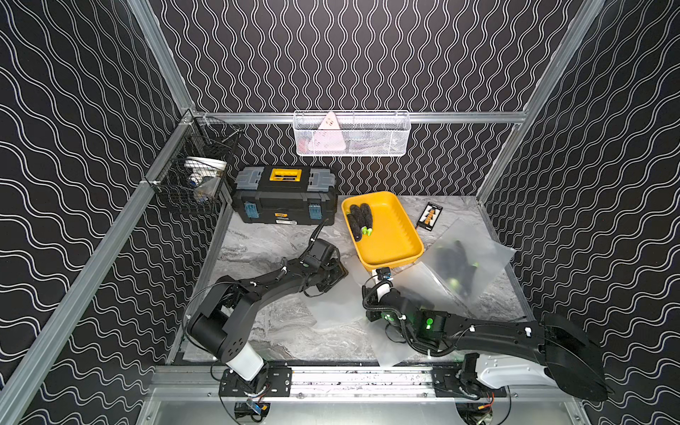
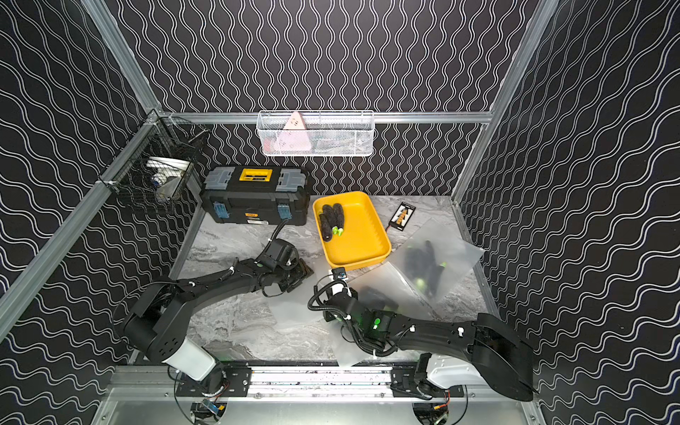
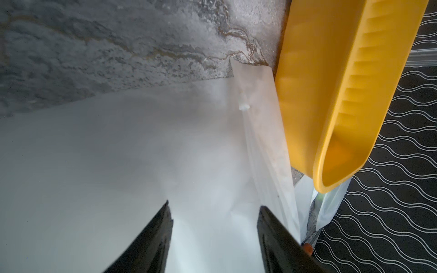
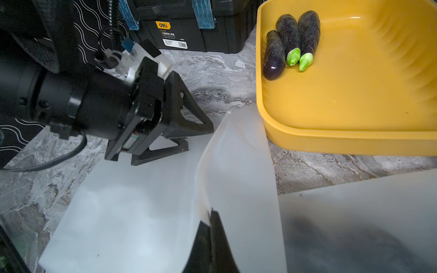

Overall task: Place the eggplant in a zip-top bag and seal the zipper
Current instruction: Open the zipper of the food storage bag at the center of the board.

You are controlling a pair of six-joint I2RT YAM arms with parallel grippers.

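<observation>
Three eggplants (image 4: 289, 33) lie side by side in a back corner of the yellow tray (image 4: 331, 141), touching one another, green stems towards the tray's middle; none is held. An empty frosted zip-top bag (image 4: 132, 212) lies flat on the marble tabletop (image 1: 265, 250), just in front of the tray and between the two arms, one corner reaching the tray's near wall. The left gripper (image 3: 214, 209) hangs low over this bag with its fingers apart and nothing between them; the bag's sheet shows in the gap. The right gripper (image 4: 211, 219) has its fingers pressed together on the edge of the bag's upper sheet, which rises from the table in a curved flap up to the fingertips. A small white slider (image 3: 244, 107) sits on the bag's strip beside the tray. A second bag (image 1: 471, 257) lies to the right of the tray, near the right wall, with several dark eggplants and green stems visible through it. A third bag (image 2: 382, 294) lies partly under the right arm and holds a dark shape, too blurred to identify with confidence. A black toolbox (image 1: 285, 198) stands at the back, left of the tray.
</observation>
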